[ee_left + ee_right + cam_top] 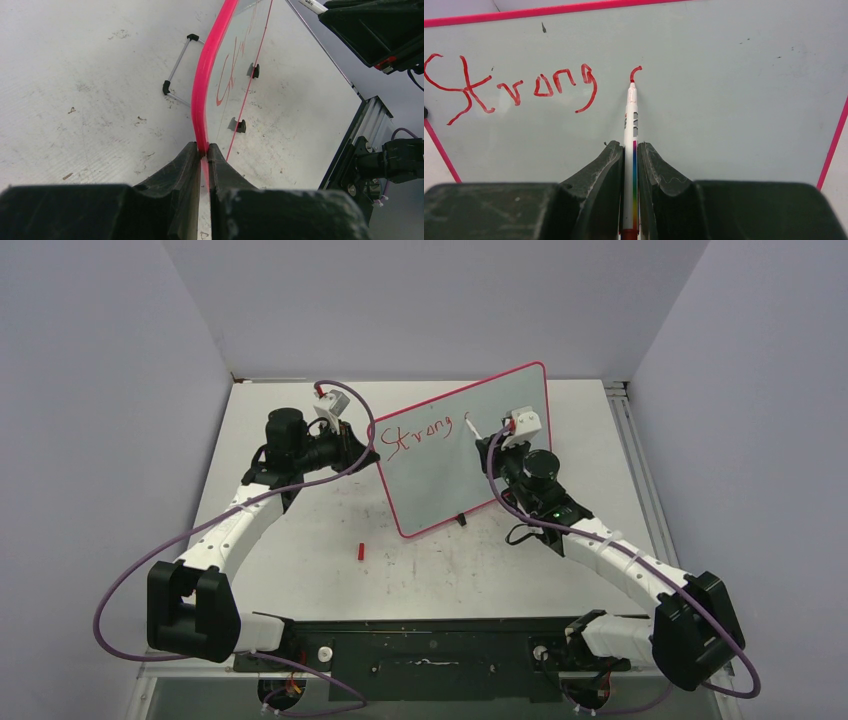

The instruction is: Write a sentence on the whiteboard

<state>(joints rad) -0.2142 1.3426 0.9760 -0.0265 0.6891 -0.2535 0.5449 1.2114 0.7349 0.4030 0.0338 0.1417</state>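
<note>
The whiteboard (450,485) stands tilted at mid-table, white with a pink-red rim (210,75). My left gripper (368,447) is shut on its left rim, the rim pinched between the fingertips (204,150). The sentence (420,435) reads "Strong" (514,85) in red, followed by a short curved stroke (636,72). My right gripper (630,146) is shut on a white marker (630,125) with a rainbow stripe. The marker's red tip touches the board at the lower end of that stroke. From above, the right gripper (497,437) sits in front of the board's upper middle.
A small red marker cap (360,551) lies on the table in front of the board's lower left corner. A thin wire stand with black feet (177,65) is behind the board. A metal rail (625,430) runs along the table's right edge.
</note>
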